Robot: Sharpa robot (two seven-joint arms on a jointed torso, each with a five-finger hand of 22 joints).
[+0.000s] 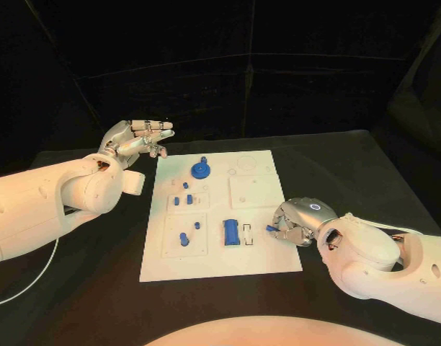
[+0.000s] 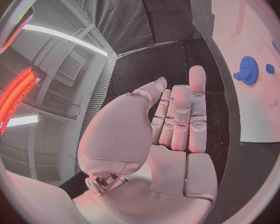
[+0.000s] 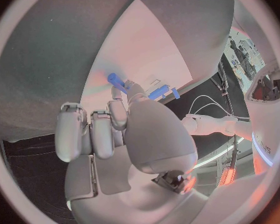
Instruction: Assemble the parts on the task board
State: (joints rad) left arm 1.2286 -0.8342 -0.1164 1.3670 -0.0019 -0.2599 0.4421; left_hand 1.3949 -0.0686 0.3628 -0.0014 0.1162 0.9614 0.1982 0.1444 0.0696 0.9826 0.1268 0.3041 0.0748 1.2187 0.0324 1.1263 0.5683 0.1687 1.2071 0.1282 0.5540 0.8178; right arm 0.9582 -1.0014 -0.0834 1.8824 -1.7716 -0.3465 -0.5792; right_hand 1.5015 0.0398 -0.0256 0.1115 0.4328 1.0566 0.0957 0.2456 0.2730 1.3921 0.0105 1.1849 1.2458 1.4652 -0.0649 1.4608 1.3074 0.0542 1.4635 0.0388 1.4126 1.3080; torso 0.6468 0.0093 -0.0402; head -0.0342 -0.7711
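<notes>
A: Where's your right hand (image 1: 295, 222)?

B: At the task board (image 1: 220, 216)'s right edge, pinching a small blue part (image 1: 272, 228). The blue block (image 1: 229, 232) and the slot beside it lie just toward board centre, long axis running away from you.

A: Left?

B: Your left hand (image 1: 137, 138) is empty, fingers partly bent, off the far-left corner. Its wrist view shows the blue gear (image 2: 247, 70); your right wrist view shows the pinched part (image 3: 117, 80).
</notes>
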